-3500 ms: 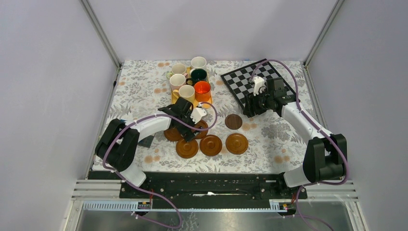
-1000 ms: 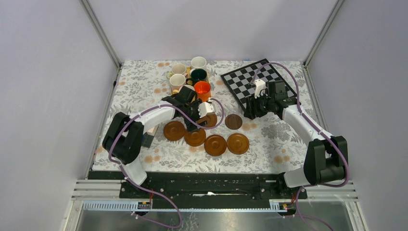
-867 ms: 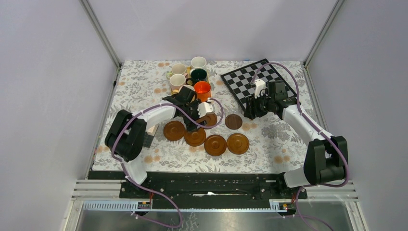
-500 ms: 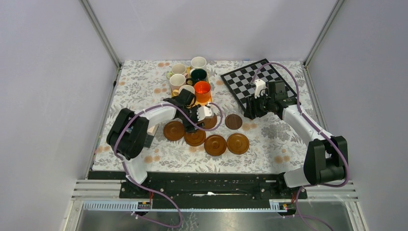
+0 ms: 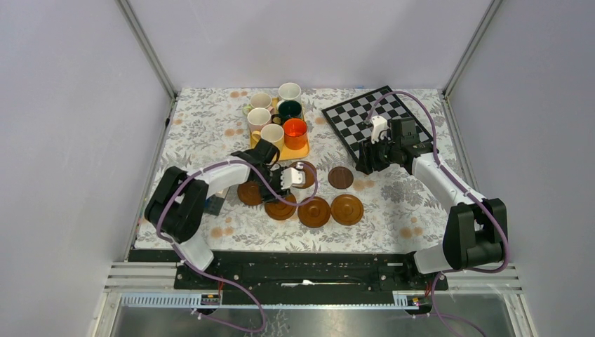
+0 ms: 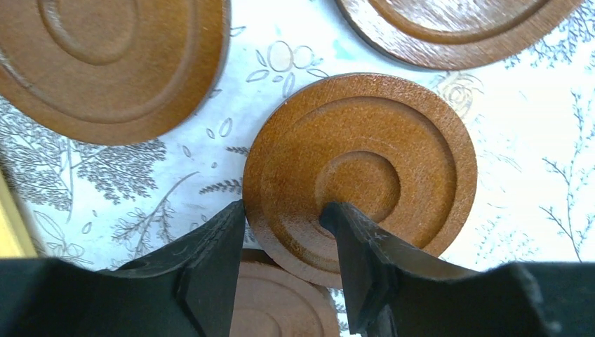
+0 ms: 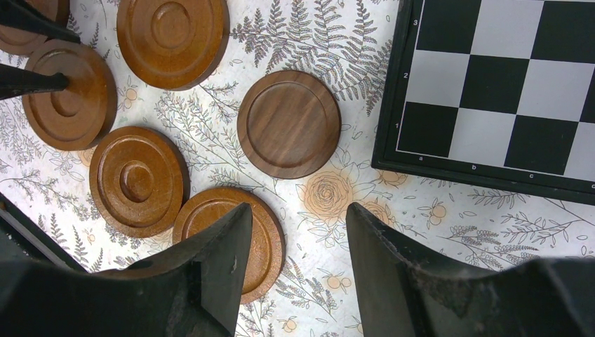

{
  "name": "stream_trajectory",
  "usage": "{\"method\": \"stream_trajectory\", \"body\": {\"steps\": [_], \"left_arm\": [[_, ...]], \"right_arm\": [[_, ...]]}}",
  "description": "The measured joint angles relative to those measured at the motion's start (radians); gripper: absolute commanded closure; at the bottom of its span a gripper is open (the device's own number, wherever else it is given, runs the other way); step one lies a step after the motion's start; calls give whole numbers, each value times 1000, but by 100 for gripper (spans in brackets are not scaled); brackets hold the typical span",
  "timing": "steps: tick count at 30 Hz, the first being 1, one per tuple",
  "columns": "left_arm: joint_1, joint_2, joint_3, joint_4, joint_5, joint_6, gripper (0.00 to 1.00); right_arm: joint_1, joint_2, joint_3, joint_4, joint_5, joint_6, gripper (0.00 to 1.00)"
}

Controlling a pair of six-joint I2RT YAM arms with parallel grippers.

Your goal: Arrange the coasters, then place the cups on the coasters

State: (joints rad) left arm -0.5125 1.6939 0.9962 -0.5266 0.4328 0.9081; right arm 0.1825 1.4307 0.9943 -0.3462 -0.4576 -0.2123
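Fingers (image 6: 210, 270) of the left gripper (image 6: 282, 209) stand partly apart astride the edge of one reddish-brown coaster (image 6: 393, 140). One tip sits just outside its rim and the other rests on its face beside the raised centre. Whether they actually pinch it, I cannot tell. That coaster lies flat on the floral tablecloth (image 6: 533, 140). Its near edge overlaps a second coaster (image 6: 281, 305) seen between the fingers. A third coaster (image 6: 105, 56) and a fourth coaster (image 6: 456, 28) lie farther out, apart from it.

Jaws of the right gripper (image 7: 296, 210) are apart with nothing between them, hanging over the cloth just beside the chessboard (image 7: 491, 70). The darker coaster (image 7: 289, 124) lies just ahead of them, near the board's edge but not touching it.

From above, the reddish-brown coasters form a loose cluster near the middle of the table, with the dark one to their right. The six cups (image 5: 272, 132) stand bunched at the far side, off every coaster, some on the yellow tray (image 5: 302, 149).
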Motion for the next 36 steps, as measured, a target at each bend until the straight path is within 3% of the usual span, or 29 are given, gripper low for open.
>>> {"method": "stream_trajectory", "body": {"steps": [17,23,29,36], "left_arm": [[-17,-88,-86,-62,-19,67,53],[-16,-89,-80,-80,-28,64,40],[16,-89,25,-167,-3,21,39],[51,-54,154,-70,14,-72,39]], "right_arm": [[0,0,0,0,0,0,41],[0,0,0,0,0,0,41],[0,0,0,0,-1,0,41],[0,0,0,0,-1,0,41]]}}
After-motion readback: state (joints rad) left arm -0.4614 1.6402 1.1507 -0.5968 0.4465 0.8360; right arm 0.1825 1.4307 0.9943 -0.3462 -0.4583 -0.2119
